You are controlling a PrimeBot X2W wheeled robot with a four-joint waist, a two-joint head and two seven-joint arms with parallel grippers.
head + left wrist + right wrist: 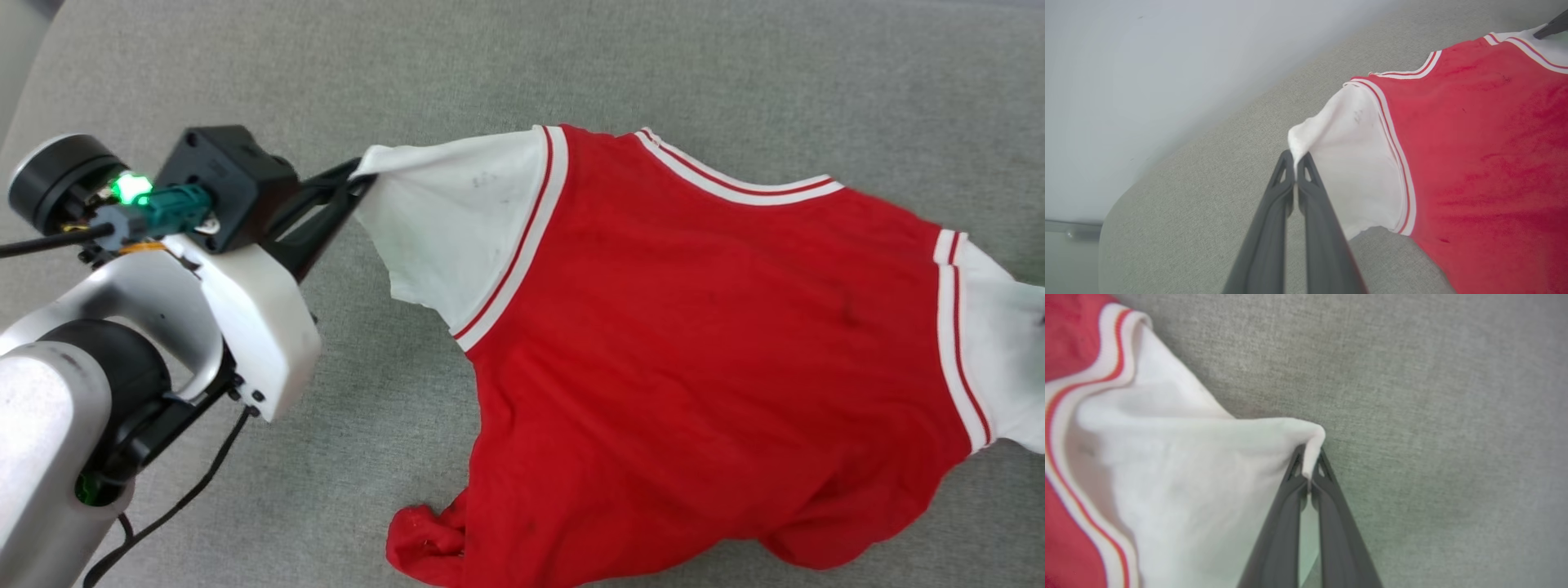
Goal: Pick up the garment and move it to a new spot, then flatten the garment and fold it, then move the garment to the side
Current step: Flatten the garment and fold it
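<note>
I have the garment (702,343) spread across the grey upholstered surface (571,57), red body filling the centre and right of the head view. Its striped neckline sits toward the top of the frame. The hem is toward the bottom, where the red cloth bunches into a crumpled lump at lower centre. The long axis runs sleeve to sleeve, from upper left across to the right edge, dipping a little as it goes right.

The left fingers (347,184) come in from the left of the head view and are closed on the outer corner of the white sleeve, which is drawn out to a point toward them. In my left wrist view those fingers (1290,157) are pressed together with a small fold of white cloth between their tips, and the red body stretches off to the right of the frame.

The right fingers (1292,484) are likewise clamped on the other white sleeve, a tuft of cloth poking up past their tips. That sleeve fans out to the left of that frame, toward the striped trim.
</note>
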